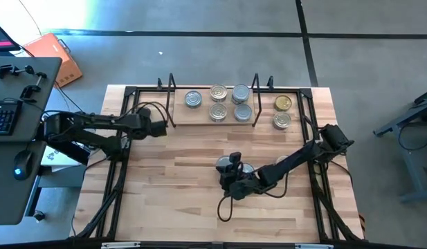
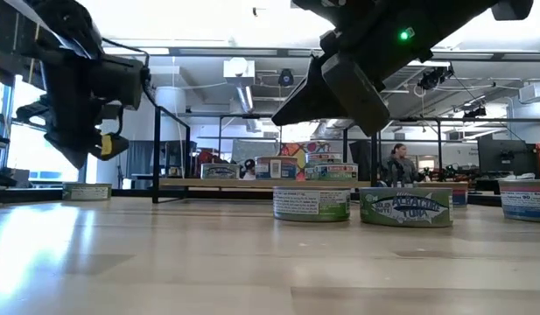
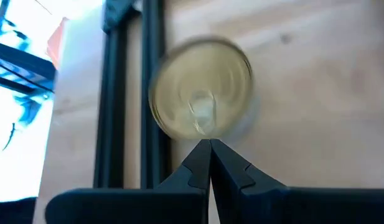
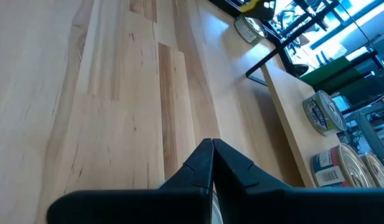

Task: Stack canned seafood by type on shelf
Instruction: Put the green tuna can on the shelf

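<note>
Item: loose silver-topped tin (image 1: 246,168), flat on the table, at 6 o'clock from the shelf (image 1: 199,117). Right gripper (image 1: 232,168), clenched and empty, just beside it at 9 o'clock, nearer arm. Left gripper (image 1: 162,128), clenched, moving at the shelf's 9 o'clock end.

My fingers (image 3: 210,171) are matt black plastic, pressed together over the smooth pale plank wood of the worktop (image 1: 178,180). The tins (image 1: 230,102) have shiny ribbed metal lids and glossy paper labels; the shelf (image 1: 213,117) is light wood with thin black metal uprights.
</note>
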You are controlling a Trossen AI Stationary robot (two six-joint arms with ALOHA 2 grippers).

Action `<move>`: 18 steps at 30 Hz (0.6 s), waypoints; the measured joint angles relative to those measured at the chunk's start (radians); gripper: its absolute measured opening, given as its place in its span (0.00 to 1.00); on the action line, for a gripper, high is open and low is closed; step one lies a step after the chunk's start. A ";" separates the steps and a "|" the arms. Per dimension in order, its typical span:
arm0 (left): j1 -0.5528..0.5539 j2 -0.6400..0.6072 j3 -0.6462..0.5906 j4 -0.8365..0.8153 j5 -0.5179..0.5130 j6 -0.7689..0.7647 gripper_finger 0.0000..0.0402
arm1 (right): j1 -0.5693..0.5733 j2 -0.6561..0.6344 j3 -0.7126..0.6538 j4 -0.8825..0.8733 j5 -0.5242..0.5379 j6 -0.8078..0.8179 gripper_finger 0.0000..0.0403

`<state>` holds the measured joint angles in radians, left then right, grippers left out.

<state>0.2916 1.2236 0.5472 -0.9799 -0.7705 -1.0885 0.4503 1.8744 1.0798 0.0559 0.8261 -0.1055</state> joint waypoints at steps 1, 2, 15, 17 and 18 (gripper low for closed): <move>0.018 0.000 0.000 0.018 -0.016 0.023 0.00 | 0.000 0.000 0.000 0.000 0.000 0.000 0.00; 0.037 0.000 0.000 0.040 -0.024 0.048 0.00 | 0.000 0.000 0.000 0.000 0.000 0.000 0.00; 0.269 0.001 -0.126 0.390 0.002 0.341 0.00 | 0.002 0.000 0.000 0.000 -0.005 0.021 0.00; 0.292 0.000 -0.145 0.434 0.010 0.371 0.00 | 0.002 0.000 0.000 0.000 -0.005 0.021 0.00; 0.303 -0.001 -0.152 0.454 0.018 0.388 0.00 | 0.002 0.000 0.000 0.000 -0.005 0.022 0.00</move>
<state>0.5942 1.2228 0.3951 -0.5255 -0.7524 -0.7005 0.4522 1.8744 1.0798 0.0563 0.8211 -0.0835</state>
